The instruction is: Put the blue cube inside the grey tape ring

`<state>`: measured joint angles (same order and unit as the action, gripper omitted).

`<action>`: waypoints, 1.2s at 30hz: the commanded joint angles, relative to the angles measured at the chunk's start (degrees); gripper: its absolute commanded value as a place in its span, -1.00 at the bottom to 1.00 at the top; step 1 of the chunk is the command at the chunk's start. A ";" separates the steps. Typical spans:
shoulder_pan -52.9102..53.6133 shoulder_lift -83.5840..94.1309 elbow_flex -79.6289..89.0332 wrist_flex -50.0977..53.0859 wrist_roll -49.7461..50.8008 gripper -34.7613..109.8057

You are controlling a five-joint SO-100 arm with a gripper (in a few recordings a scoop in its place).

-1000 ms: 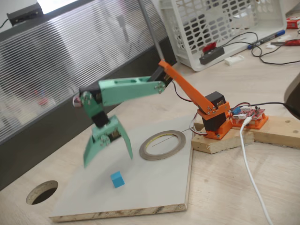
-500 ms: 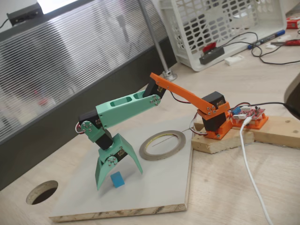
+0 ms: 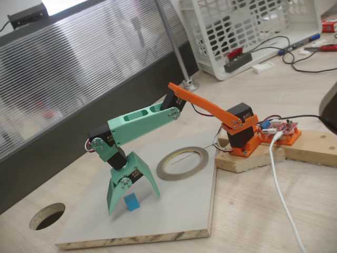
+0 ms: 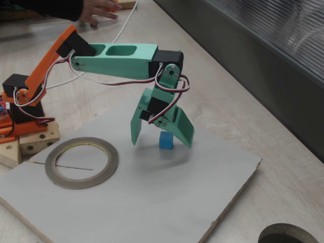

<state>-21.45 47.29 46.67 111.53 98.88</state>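
Observation:
The blue cube sits on the pale board, near its front-left part in a fixed view. My green gripper stands open and points down, its two fingers straddling the cube with gaps on both sides, tips close to the board. The grey tape ring lies flat on the same board, between the cube and the arm's orange base, with nothing inside it.
The board lies on a wooden table. A round cut-out hole opens in the table beyond the board's edge. The arm's base sits on wood blocks with a white cable. A white basket stands behind. A person's hand rests far off.
The gripper came down from above the board and now straddles the blue cube; in the last half second it barely moved. Cube and ring stayed put.

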 commanded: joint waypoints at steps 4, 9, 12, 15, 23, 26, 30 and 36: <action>-0.53 1.85 0.09 -8.26 0.09 0.62; -0.53 1.93 -0.09 -10.72 0.35 0.24; -0.53 1.93 -0.53 -10.72 0.53 0.04; -0.53 2.02 -0.62 -10.81 0.53 -0.14; -0.53 4.48 -0.70 -10.90 0.53 -0.45; -0.62 4.75 -0.70 -10.90 0.53 -0.47; -0.62 4.83 -0.70 -10.81 0.62 -0.47; -0.62 4.83 0.00 -10.72 0.62 -0.47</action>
<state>-21.45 48.69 46.41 100.37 98.53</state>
